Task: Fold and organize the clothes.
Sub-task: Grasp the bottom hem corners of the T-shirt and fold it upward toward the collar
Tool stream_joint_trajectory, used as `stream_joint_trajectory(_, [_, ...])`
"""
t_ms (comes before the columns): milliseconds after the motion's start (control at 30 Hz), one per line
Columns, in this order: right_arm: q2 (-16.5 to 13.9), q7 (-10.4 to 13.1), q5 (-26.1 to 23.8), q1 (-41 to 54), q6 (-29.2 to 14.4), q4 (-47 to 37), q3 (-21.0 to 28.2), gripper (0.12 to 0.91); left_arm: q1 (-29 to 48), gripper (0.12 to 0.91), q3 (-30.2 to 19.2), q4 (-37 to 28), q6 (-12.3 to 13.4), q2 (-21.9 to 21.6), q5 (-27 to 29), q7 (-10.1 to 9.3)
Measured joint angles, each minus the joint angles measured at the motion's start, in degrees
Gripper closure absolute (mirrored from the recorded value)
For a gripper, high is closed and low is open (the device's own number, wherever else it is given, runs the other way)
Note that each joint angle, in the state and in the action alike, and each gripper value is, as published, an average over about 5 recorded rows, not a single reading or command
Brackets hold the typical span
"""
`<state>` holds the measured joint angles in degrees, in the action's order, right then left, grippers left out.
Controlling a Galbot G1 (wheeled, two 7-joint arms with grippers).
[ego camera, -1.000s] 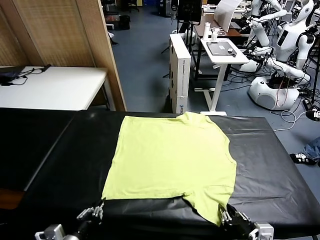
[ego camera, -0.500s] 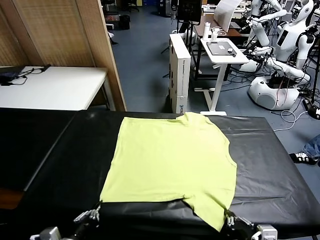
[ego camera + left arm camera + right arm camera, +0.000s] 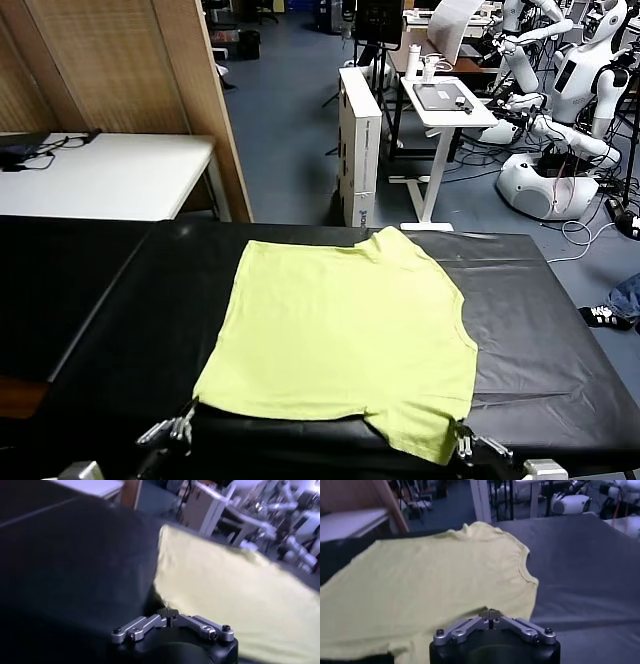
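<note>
Item: lime yellow-green T-shirt (image 3: pixel 340 340), short-sleeved, spread flat on the black tabletop (image 3: pixel 540 330), plain side up; near edge reaches the tabletop's front, neckline toward the right.

Left hand (image 3: pixel 178 428): at the tabletop's near edge, fingers pinched together on the shirt's near-left corner.

Right hand (image 3: pixel 463 442): at the near edge on the other side, fingers closed on the shirt's near-right sleeve corner.

Surroundings: white table (image 3: pixel 110 175) beyond on the left; white cabinet (image 3: pixel 360 140) and other white robots (image 3: pixel 560 120) on the floor behind.
</note>
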<state>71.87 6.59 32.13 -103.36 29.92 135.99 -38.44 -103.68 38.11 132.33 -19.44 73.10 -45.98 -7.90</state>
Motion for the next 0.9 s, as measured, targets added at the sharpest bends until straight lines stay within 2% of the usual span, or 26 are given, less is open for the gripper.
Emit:
stream_joint_trajectory(167, [-2.99,0.39,1.65,6.68,0.44,-4.32,1.74,0.885,5.36,0.884,0.3,-2.58,0.0,0.03,-0.44,-0.04])
stream_joint_trajectory(500, [-7.88,1.08,2.6,18.01,-2.44,-13.64,7.58,0.885,12.36,0.884,-0.87,-8.33,0.61,0.44,-0.52,-0.93])
stream_joint_trajectory(900, [-9.25,1.39,1.87,27.6,-2.74,-22.12,12.08,0.885,16.95,0.884,-2.79,-13.99,0.52,-0.11,0.57,-1.06])
